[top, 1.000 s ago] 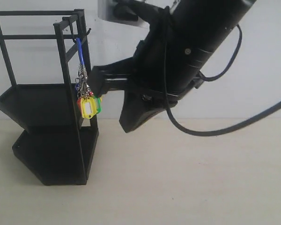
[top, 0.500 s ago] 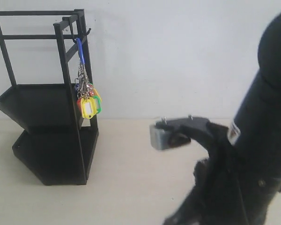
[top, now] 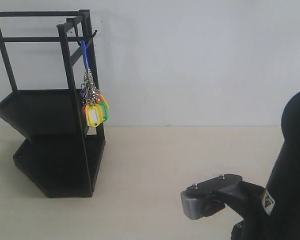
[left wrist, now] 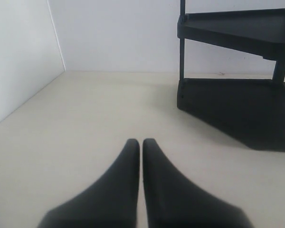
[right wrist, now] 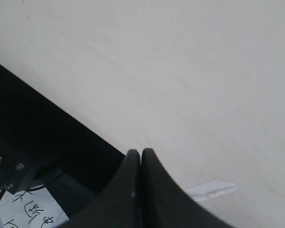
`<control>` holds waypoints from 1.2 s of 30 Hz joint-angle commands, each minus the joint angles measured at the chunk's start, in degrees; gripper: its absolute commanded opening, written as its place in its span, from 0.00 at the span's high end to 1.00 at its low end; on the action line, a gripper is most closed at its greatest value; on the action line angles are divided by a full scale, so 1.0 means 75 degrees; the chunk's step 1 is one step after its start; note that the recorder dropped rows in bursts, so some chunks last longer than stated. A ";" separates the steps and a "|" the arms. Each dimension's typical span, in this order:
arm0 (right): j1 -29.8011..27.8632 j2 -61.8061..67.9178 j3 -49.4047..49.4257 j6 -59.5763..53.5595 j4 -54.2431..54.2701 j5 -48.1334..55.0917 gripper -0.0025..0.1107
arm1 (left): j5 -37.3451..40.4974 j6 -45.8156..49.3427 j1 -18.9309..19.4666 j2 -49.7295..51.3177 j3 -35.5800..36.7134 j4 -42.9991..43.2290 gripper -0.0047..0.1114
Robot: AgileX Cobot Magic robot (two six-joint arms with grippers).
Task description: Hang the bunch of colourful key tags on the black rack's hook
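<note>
Only exterior view shows colourful key tag bunch (top: 94,112) — on the hook (top: 79,36).

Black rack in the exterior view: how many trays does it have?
2. The upper tray is about halfway up the black rack; the lower tray is beneath it, on the table.

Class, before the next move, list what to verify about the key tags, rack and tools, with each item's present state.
1. The blue loop over the hook: ok.
2. The colourful key tag bunch hangs apart from both tools: ok.
3. The left tool shut, empty: ok.
4. The right tool shut, empty: ok.
5. The black rack upright on the table: ok.
6. Loop deep in hook's bend: cannot tell.
</note>
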 commanded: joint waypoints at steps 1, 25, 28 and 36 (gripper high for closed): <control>0.0016 -0.0070 0.0007 -0.0019 -0.0067 -0.0065 0.98 | -0.0058 -0.0042 -0.0009 0.0027 -0.0019 0.0001 0.92; -0.2202 -0.5782 0.3157 -0.1146 -0.0489 -0.4743 0.98 | -0.0051 -0.0042 -0.0009 0.0027 -0.0019 0.0001 0.92; -0.2634 -0.6859 0.3797 -0.1089 -0.0326 -0.5031 0.98 | -0.0051 -0.0042 -0.0009 0.0027 -0.0019 0.0001 0.92; -0.3362 -0.9674 0.5003 -0.1069 -0.0300 -0.5918 0.98 | -0.0032 -0.0042 -0.0009 0.0027 -0.0019 0.0001 0.92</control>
